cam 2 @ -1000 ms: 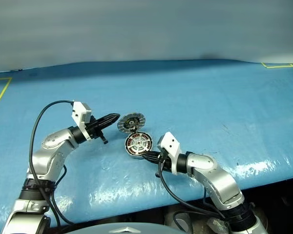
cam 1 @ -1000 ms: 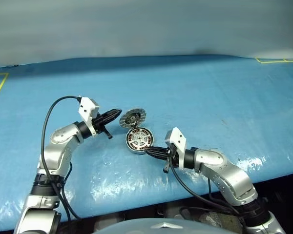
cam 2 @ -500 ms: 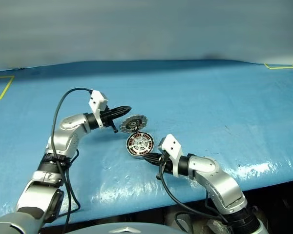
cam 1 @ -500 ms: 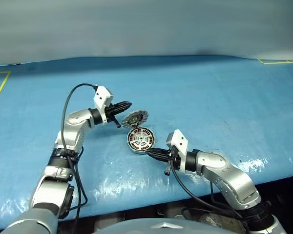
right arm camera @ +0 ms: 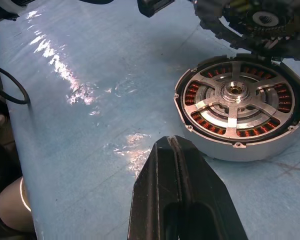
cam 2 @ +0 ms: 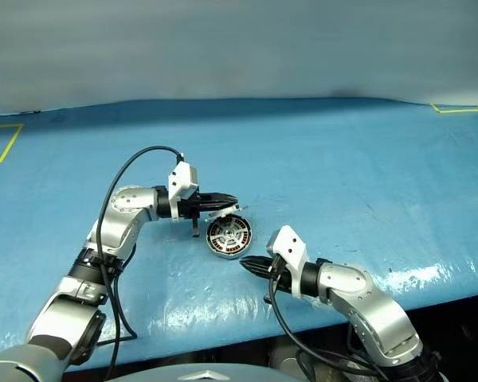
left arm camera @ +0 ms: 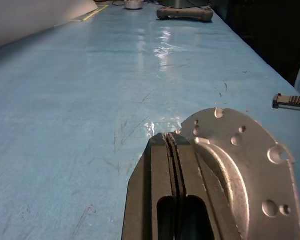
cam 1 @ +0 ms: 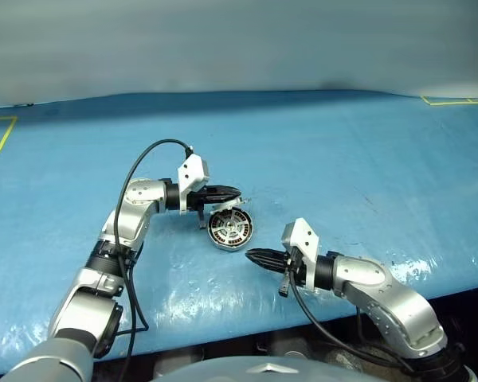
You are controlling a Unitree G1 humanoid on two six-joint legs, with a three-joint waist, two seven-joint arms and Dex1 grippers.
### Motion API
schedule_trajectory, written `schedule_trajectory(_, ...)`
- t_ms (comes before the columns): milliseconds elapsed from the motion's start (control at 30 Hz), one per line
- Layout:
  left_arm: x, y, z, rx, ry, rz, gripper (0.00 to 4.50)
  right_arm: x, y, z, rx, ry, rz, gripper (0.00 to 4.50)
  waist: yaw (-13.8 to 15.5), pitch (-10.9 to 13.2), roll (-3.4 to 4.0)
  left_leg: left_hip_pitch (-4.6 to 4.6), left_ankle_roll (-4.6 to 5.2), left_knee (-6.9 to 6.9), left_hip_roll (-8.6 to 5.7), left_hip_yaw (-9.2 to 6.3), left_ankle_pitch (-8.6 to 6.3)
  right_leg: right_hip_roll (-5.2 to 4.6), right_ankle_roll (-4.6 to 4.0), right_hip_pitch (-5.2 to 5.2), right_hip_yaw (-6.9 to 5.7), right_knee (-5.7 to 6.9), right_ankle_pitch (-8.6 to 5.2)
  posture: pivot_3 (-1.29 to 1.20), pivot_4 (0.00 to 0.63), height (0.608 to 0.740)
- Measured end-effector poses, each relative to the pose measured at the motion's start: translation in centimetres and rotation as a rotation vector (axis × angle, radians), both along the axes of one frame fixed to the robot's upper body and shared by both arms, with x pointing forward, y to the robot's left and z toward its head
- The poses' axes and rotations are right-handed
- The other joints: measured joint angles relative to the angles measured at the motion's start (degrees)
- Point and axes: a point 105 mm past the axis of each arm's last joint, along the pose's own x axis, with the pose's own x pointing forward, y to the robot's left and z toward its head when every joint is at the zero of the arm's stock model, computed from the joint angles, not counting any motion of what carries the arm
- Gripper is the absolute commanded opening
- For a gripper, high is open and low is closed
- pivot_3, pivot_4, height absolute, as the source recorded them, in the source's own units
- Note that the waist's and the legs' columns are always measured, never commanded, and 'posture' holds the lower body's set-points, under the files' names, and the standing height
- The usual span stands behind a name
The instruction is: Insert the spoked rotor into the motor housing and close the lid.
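A blue table [cam 1: 366, 151] with a glossy, scuffed top carries the housing [cam 1: 229, 229], which sits flat just ahead of the right gripper [cam 1: 251, 256], whose jaws are closed, apart from it. The rotor [right arm camera: 235, 107] is tilted up at the edge of the housing. Yellow tape [cam 1: 0, 135] marks the table's far left; more tape [cam 1: 454, 99] marks its far right corner.
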Motion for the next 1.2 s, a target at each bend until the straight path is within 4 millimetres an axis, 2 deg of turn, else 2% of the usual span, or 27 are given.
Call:
schedule_trajectory(200, -1.6, -0.5, -2.1, 0.131, -0.024, -0.082, 0.03, 0.4, -0.5, 0.4, -0.014, -0.025, -0.034, 0.03, 0.0, 0.0, 0.0, 0.01, 0.0, 0.07, -0.01, -0.01, 0.0, 0.02, -0.03, 0.0, 0.0, 0.06, -0.02, 0.0, 0.15, 0.74)
schedule_trajectory(333, -1.7, -0.6, -3.6, 0.188, -0.029, -0.088, 0.03, 0.6, -0.5, 0.6, -0.014, -0.035, -0.037, 0.03, 0.2, 0.0, 0.0, 0.0, 0.02, 0.11, -0.03, 0.0, -0.01, 0.02, -0.03, 0.01, 0.01, 0.05, -0.02, 0.0, 0.15, 0.74)
schedule_trajectory(633, -2.8, -0.6, -4.0, 0.185, -0.06, -0.12, 0.03, 0.7, -0.5, 0.5, -0.015, -0.038, -0.047, 0.03, 0.2, 0.0, 0.0, 0.02, 0.03, 0.11, 0.03, -0.01, -0.01, 0.01, -0.03, 0.04, 0.01, 0.06, -0.02, 0.0, 0.15, 0.74)
schedule_trajectory(733, -3.4, -0.5, -3.9, 0.131, -0.012, -0.103, 0.03, 0.8, -0.3, 0.7, -0.007, -0.042, -0.047, 0.03, 0.1, 0.0, 0.0, 0.01, 0.03, 0.13, 0.1, -0.01, -0.01, 0.0, -0.01, 0.03, 0.03, 0.07, 0.0, 0.0, 0.15, 0.74)
schedule_trajectory(800, -3.5, -0.3, -3.0, 0.075, -0.002, -0.074, 0.03, 0.8, -0.2, 0.7, -0.002, -0.045, -0.045, 0.03, 0.1, 0.0, -0.01, 0.0, 0.03, 0.13, 0.14, -0.02, -0.01, 0.0, 0.0, 0.0, 0.03, 0.08, 0.0, 0.0, 0.15, 0.74)
schedule_trajectory(900, -3.9, 0.7, 0.2, -0.02, -0.062, -0.018, 0.03, 1.0, -0.1, 0.8, -0.004, -0.053, -0.042, 0.03, -0.1, 0.0, 0.02, 0.0, 0.03, 0.12, 0.27, -0.02, -0.02, -0.01, 0.0, 0.0, 0.04, 0.07, 0.0, 0.0, 0.15, 0.74)
schedule_trajectory(967, -4.4, 1.4, 1.0, -0.054, -0.078, 0.023, 0.03, 1.0, 0.1, 0.8, 0.004, -0.054, -0.043, 0.03, -0.1, 0.0, 0.03, 0.0, 0.03, 0.12, 0.28, -0.02, -0.02, -0.01, 0.0, 0.0, 0.04, 0.07, 0.0, 0.0, 0.15, 0.74)
schedule_trajectory(1067, -5.2, 2.5, 0.2, -0.034, -0.051, 0.082, 0.03, 1.0, 0.3, 0.8, 0.008, -0.055, -0.037, 0.03, -0.1, 0.0, 0.03, 0.01, 0.03, 0.12, 0.27, -0.01, -0.02, -0.02, -0.03, 0.0, 0.04, 0.07, -0.02, 0.0, 0.15, 0.74)
schedule_trajectory(1200, -6.2, 5.2, -1.3, -0.01, 0.014, 0.226, 0.03, 1.0, 0.3, 0.7, 0.005, -0.052, -0.035, 0.03, -0.3, 0.0, 0.04, 0.01, 0.02, 0.13, 0.31, -0.01, -0.01, -0.02, -0.21, 0.0, 0.03, 0.09, -0.22, 0.0, 0.15, 0.74)
